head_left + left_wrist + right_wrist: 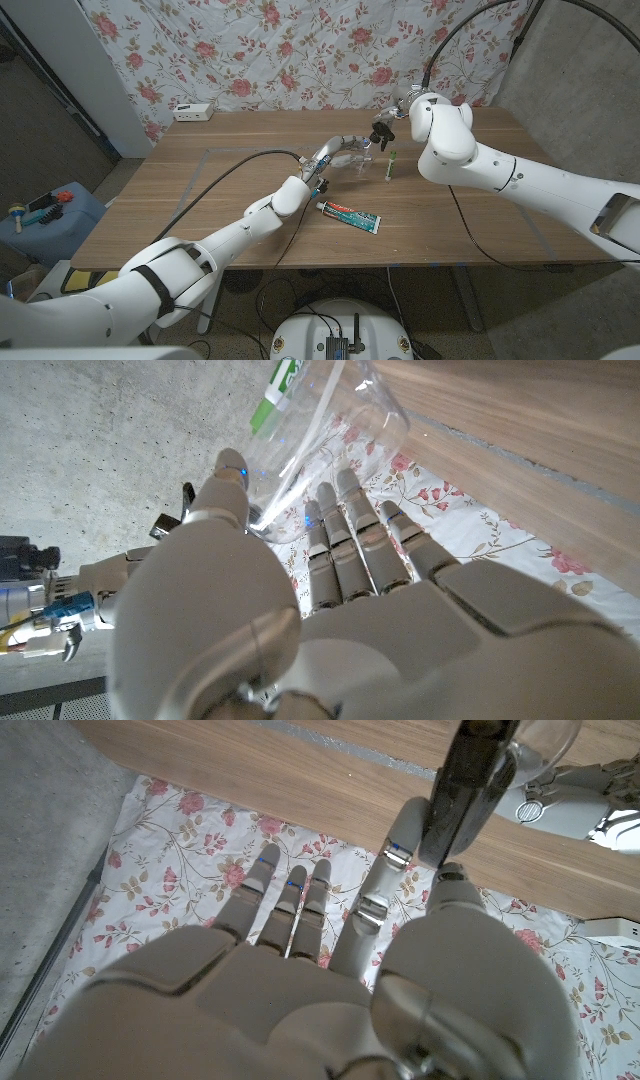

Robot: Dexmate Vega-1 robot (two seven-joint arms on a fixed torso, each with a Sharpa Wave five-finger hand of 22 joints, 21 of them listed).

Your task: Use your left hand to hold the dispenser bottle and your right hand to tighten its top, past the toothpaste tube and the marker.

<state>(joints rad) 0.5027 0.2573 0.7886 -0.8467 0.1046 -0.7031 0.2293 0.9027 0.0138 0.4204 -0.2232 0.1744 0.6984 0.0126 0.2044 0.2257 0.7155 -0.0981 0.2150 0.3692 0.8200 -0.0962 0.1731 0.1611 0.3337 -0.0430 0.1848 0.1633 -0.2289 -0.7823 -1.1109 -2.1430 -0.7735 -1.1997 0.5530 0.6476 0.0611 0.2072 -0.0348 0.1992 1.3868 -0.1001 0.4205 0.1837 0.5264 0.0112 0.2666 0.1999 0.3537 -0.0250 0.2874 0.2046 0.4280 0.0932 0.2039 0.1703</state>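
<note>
Item: dispenser bottle (357, 158), clear plastic, standing on the wooden table (200, 215) near the middle of its far half, well in from every edge. Body transparent; a thin tube was visible inside it in the left wrist view (330, 420). Its top (380, 131) was dark and sat above the body.

Left hand (338, 155): reached in from the near-left corner and was wrapped around the bottle's body, fingers (350, 530) on one side and the thumb on the other, the clear wall pressed between them. State: grasping the bottle.

Right hand (392, 118): came in from the right edge, positioned over the bottle. In the right wrist view the dark top (470, 780) lay pinched between the thumb (455, 890) and one finger (395, 860), the remaining fingers stretched out beside it. State: grasping the top.

Marker (391, 166): green and white, just beside the bottle on the side toward the right edge, standing upright on the table. Its green end also showed through the bottle in the left wrist view (275, 395).

Toothpaste tube (350, 215): white with red and green print, lying flat nearer the front edge than the bottle, apart from both hands.

White box (192, 112): at the far edge, toward the far-left corner.

Floral cloth (300, 50): hanging behind the far edge.
</note>
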